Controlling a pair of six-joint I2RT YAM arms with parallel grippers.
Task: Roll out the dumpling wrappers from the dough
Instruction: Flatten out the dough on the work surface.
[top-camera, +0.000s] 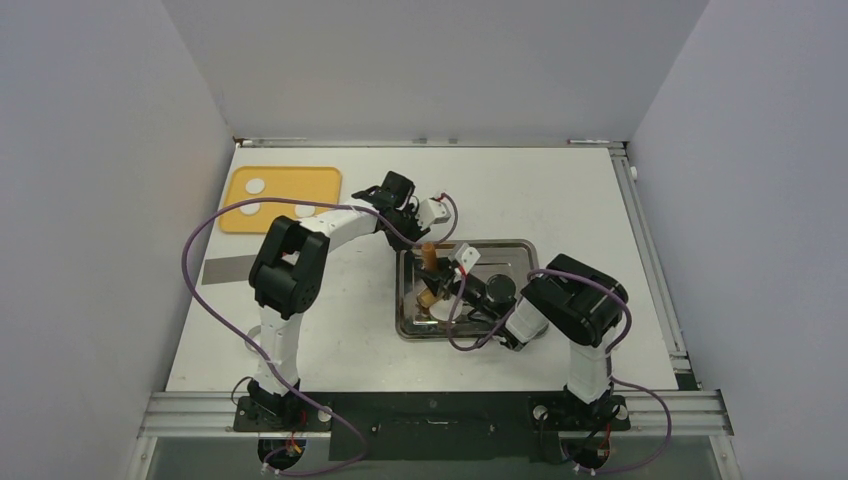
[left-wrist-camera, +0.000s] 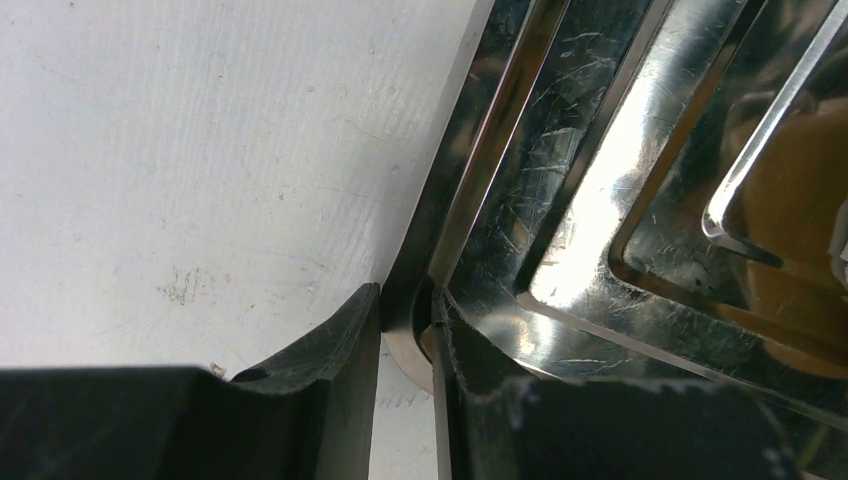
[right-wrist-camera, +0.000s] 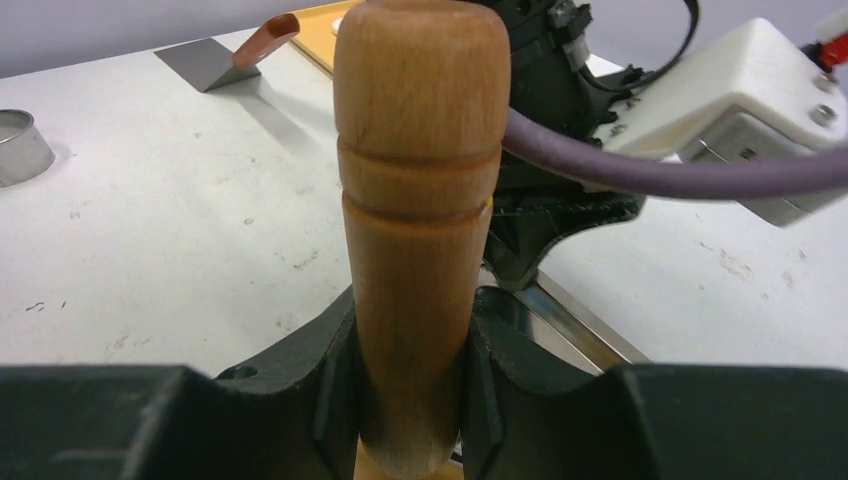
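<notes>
Three dough lumps (top-camera: 255, 185): lay white on the yellow board (top-camera: 320, 180) at the far left of the bench (top-camera: 560, 190), close beside the left arm but well apart from the right.
Piece in work: a white patch (top-camera: 432, 316) lay on the floor of the metal tray (top-camera: 500, 243), toward its near-left, just under the near end of the rolling pin (right-wrist-camera: 420, 200). I judged it to be the dough under the roller, but could not tell whether it was wrapper-thin.
Pin axis: from above, its length ran near-to-far over the tray, with the far end pointing toward the left arm's wrist.
Right fingers (right-wrist-camera: 325, 380): pinched the wooden shaft, one on each side, with the grooved knob sticking out beyond them.
Left fingers (left-wrist-camera: 330, 340): pressed onto the tray's rim at its far-left corner, one outside toward the bench and one inside, steadying it as I read it.
Deciding relation: the patch lay below the right fingers and to their near side, along the pin's length. The right arm was the nearer. I judged that a rolling stroke would have to run across that axis, left to right.
Hidden: neither wrist camera showed the patch. The pin filled the right wrist view, and the right arm covered part of the tray floor. I could not make out whether pin and dough touched.
</notes>
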